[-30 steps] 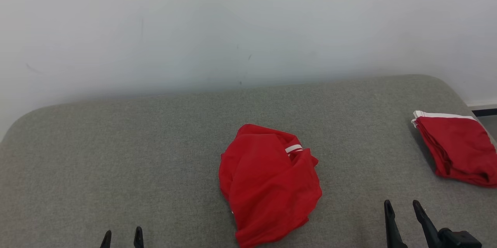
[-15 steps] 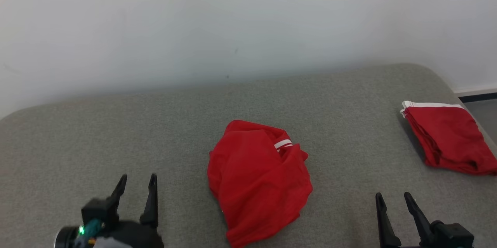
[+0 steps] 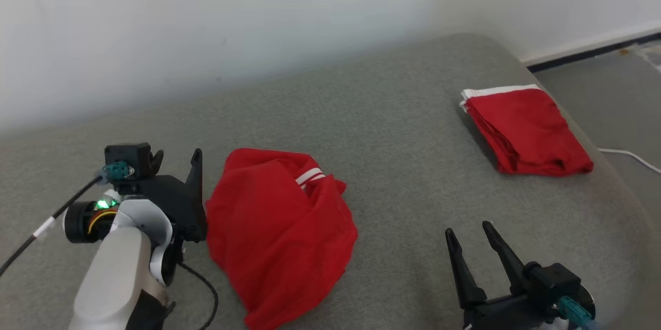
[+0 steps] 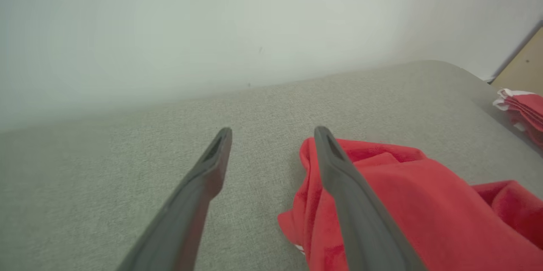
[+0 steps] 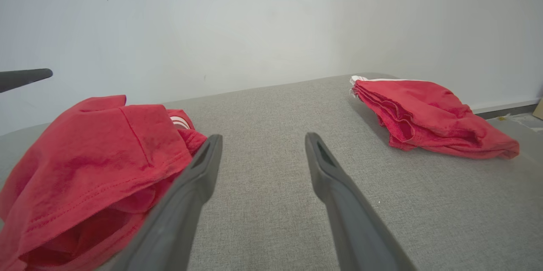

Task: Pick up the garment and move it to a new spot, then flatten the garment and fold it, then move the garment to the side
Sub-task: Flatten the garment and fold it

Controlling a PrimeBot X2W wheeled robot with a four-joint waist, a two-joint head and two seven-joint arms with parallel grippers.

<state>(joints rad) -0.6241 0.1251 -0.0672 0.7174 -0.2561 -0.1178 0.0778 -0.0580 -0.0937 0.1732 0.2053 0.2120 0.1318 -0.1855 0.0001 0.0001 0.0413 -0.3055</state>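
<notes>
Garment (image 3: 281, 232): a crumpled red piece with a white-striped band, lying as a heap at centre-left of the head view on the grey upholstered surface (image 3: 392, 128). Its long axis runs from the upper middle of the heap down toward the bottom edge of the frame.

1. Left gripper (image 3: 176, 154): fingers spread wide and empty, positioned just beside the heap's left edge. In the left wrist view the garment (image 4: 403, 203) lies to the right of the left gripper (image 4: 273, 132), with 1 finger overlapping its red border; contact cannot be confirmed.
2. Right gripper (image 3: 467, 228): fingers spread wide and empty, standing apart from the heap at the lower right. In the right wrist view the garment (image 5: 93, 160) lies to the left of the fingers.
3. Judgement: the left arm is the nearer; the grasp requires a short move toward the heap's left edge.
4. Folded red garment (image 3: 526, 131): at the upper right, well apart.

Change over 1 second: the left gripper has advanced from the bottom edge to the heap's side. The camera has turned, so the scene sits further left.
</notes>
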